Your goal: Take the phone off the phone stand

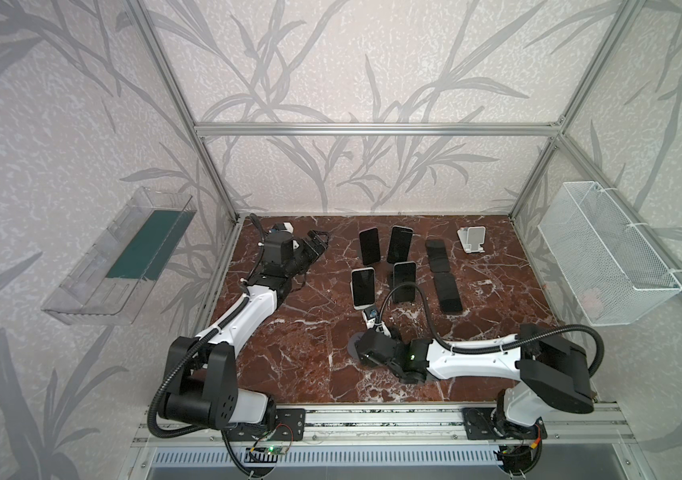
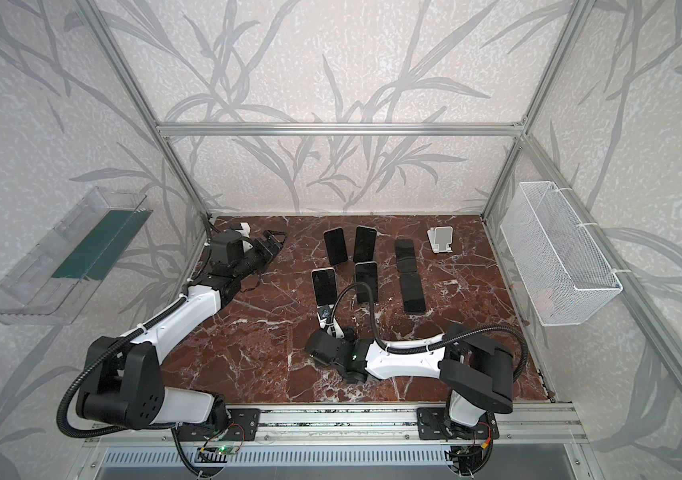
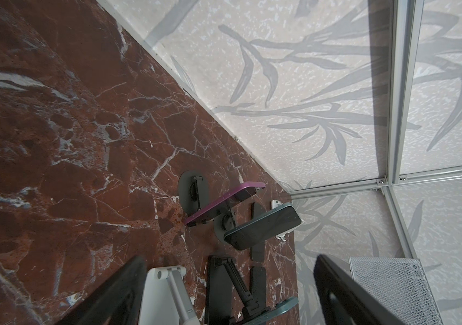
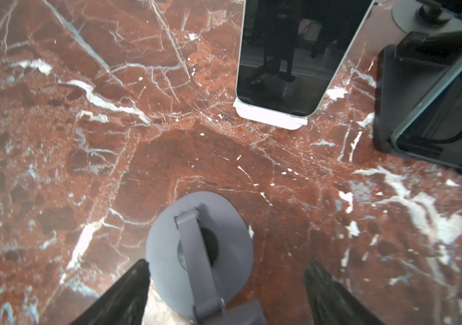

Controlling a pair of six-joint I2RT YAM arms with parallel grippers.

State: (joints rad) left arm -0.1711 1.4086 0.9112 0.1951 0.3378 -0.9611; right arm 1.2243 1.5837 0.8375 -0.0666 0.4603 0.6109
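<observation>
astride the grey stand (image 4: 232,225) right fingers (image 4: 128,295) gape, wrist view only; left fingers (image 3: 111,298) apart.

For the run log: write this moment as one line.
left gripper: open, empty | right gripper: open at empty grey stand | nearest phone: on white stand

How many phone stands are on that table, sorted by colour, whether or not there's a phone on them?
grey stands: 3
white stands: 2
black stand: 1
Total: 6
</observation>
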